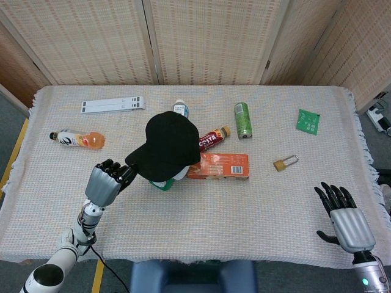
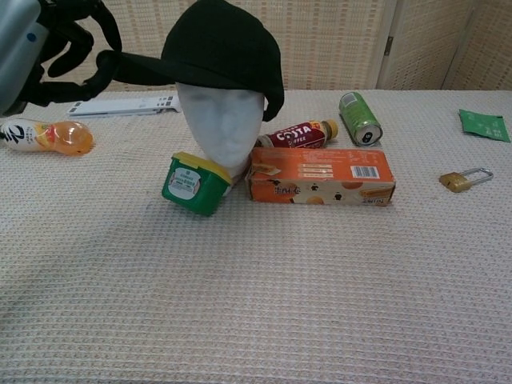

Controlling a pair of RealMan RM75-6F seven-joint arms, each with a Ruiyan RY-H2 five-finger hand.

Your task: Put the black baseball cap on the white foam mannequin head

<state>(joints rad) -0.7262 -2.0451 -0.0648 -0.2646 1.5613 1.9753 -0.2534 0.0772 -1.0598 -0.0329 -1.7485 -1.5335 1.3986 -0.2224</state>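
Note:
The black baseball cap (image 2: pixel 222 50) sits low on the white foam mannequin head (image 2: pixel 222 126), covering its crown down to the brow, brim pointing to the left. From the head view the cap (image 1: pixel 166 146) hides nearly all of the mannequin. My left hand (image 2: pixel 38 50) is at the brim's tip, dark fingers curled around it; the head view shows that hand (image 1: pixel 105 182) just left of the brim. My right hand (image 1: pixel 342 218) hangs at the table's front right corner, fingers spread, holding nothing.
A green tub (image 2: pixel 192 184) and an orange box (image 2: pixel 320 176) lie against the mannequin's base, with a Costa bottle (image 2: pixel 296 134) and green can (image 2: pixel 358 118) behind. A padlock (image 2: pixel 462 180), green packet (image 2: pixel 484 124), orange drink bottle (image 2: pixel 48 136) and white strip (image 2: pixel 124 106) lie around.

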